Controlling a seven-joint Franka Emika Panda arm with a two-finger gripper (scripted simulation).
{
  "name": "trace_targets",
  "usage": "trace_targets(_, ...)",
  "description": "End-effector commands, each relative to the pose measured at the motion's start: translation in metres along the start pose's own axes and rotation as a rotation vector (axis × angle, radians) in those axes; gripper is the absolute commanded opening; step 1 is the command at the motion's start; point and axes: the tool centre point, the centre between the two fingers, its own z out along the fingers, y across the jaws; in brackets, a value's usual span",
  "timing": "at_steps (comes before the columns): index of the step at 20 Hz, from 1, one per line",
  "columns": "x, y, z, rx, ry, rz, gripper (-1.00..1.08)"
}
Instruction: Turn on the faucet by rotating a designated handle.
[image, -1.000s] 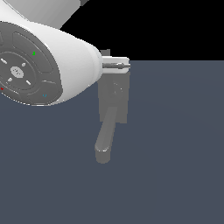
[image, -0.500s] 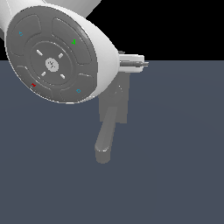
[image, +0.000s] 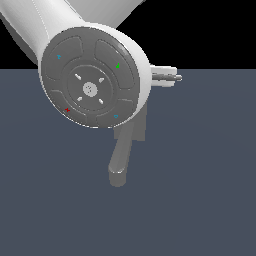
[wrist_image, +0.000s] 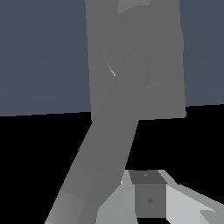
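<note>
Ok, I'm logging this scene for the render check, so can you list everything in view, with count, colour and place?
faucet: one, dull grey, on the ground, mostly hidden behind the arm in the exterior view.
spout: one, grey, thick and rounded, reaching toward the exterior camera.
back plate: one, grey, flat, behind the spout in the wrist view.
ground: one, dark blue-grey, under the faucet.
arm: one, white with a grey round end face, in front of the faucet.
gripper: one, white and grey, near the spout; jaw state unclear.

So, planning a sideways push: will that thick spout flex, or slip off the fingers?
Probably stiff: the spout looks thick and solid. Its rounded, smooth surface may let fingers slide. It likely pivots at the round hub rather than bending.
</note>
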Motion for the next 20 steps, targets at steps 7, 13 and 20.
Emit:
trace_targets(7,-0.003,-0.034,0.007,-0.006,-0.004,-0.025,-1.00)
trace_targets(13,-0.004,-0.052,0.009,-0.007,-0.010,-0.031,-1.00)
trace_targets(20,0.009,-0.066,0.004,0.025,-0.043,0.014,-1.00)
